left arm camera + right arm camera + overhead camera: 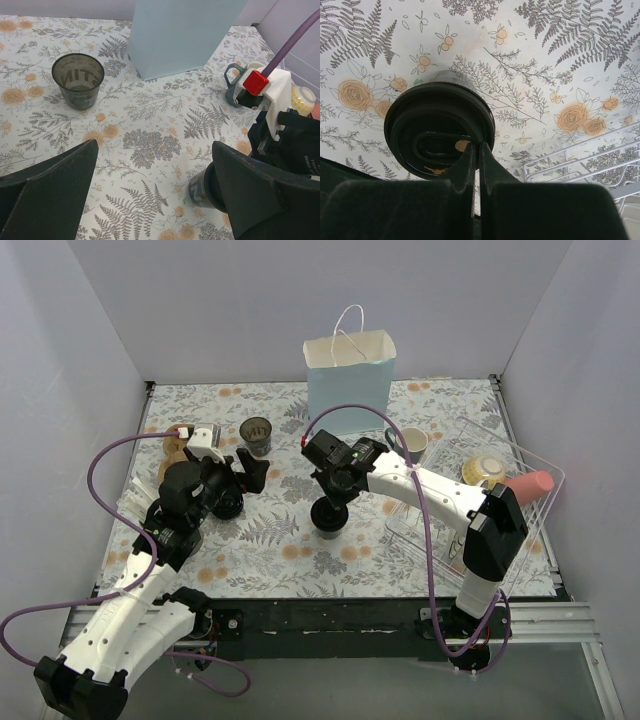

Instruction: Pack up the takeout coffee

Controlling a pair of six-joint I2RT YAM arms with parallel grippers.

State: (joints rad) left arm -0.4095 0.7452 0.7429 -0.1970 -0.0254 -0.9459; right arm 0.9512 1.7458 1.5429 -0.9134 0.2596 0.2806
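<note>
On the flowered table (262, 558), walled on three sides, bare cloth lies open at lower centre, with the paper bag (350, 380) upright at upper middle and a clear rack (520, 465) along the right edge. The takeout coffee (329, 519), a small dark cup under a round black lid, stands upright mid-frame, apart from both. The right pincer (478, 148) grips the lid's near rim, fingers pressed together on it; the left pincer (155, 192) gapes wide, empty.
</note>
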